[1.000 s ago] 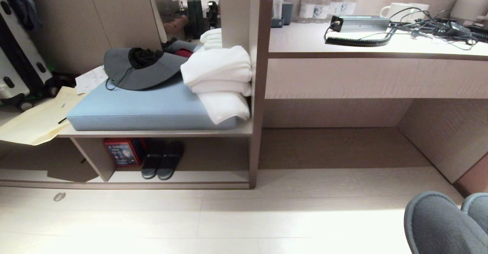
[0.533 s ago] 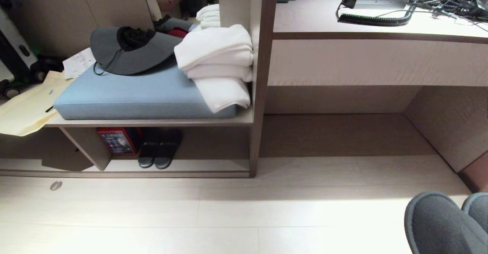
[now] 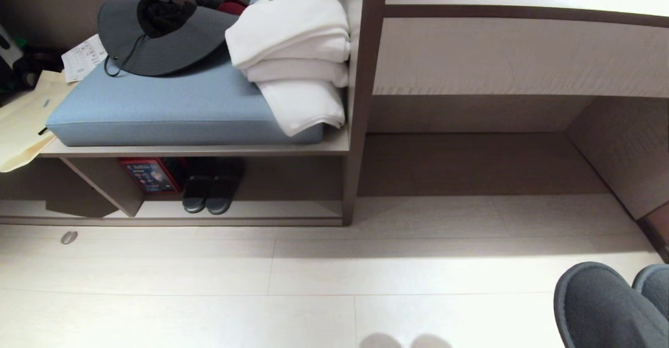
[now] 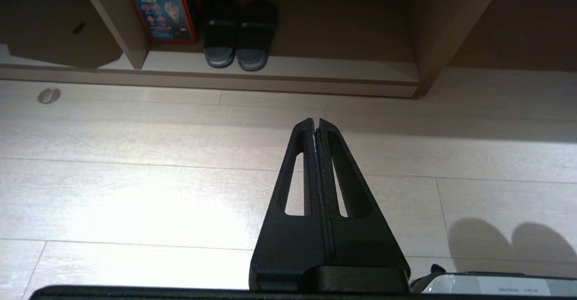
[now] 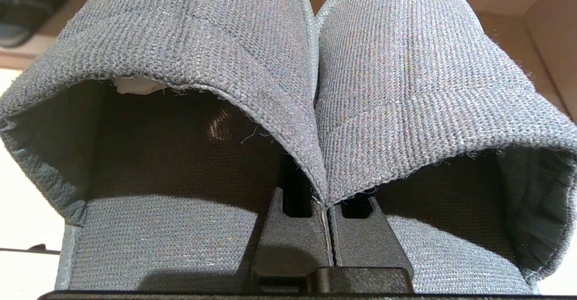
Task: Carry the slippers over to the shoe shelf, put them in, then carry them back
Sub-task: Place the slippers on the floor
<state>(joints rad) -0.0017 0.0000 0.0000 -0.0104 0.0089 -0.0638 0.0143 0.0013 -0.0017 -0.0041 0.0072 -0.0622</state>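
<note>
Right wrist view is filled by the slippers, a dark grey-blue pair in finely ribbed knit fabric with wide bands and rounded toes, lying side by side and touching along their inner edges. The right claw is pressed together, pinching the two inner band edges where they meet, one finger reaching into each slipper's opening. A scrap of white shows inside one band.

In the head view the slippers show at the lower right corner, above the pale plank floor, well apart from the shoe shelf. That shelf is a low open cubby of beige wood with a thin floor board and an upright divider; a shinier black pair of sandals and a red box stand inside it. Above lie a blue cushion, a grey hat and folded white towels.

The left claw hangs over the floor, fingers pressed together and holding nothing.
</note>
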